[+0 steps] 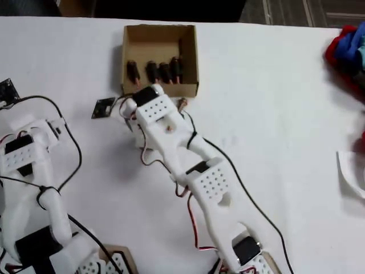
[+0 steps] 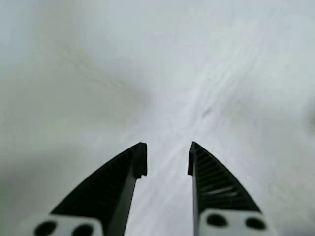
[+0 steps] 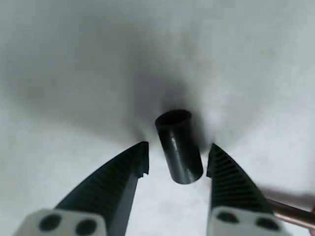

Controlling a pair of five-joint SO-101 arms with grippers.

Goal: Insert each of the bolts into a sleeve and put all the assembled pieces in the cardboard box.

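Note:
A black sleeve (image 3: pixel 179 146) stands on the white table between the fingers of my right gripper (image 3: pixel 177 160), which is open around it without touching. A copper bolt (image 3: pixel 290 214) lies beside one right finger; from above, the bolt (image 1: pixel 181 104) lies just in front of the cardboard box (image 1: pixel 189 54). The box holds several assembled pieces (image 1: pixel 154 71) along its near wall. My right arm (image 1: pixel 171 134) stretches to the box's front. My left gripper (image 2: pixel 167 160) is open over bare table, its arm (image 1: pixel 25 151) at the far left.
A bundle of red and blue cloth (image 1: pixel 348 48) lies at the table's right edge, with a white object (image 1: pixel 351 171) below it. Black and red cables (image 1: pixel 68 142) trail from both arms. Open tabletop lies right of the box.

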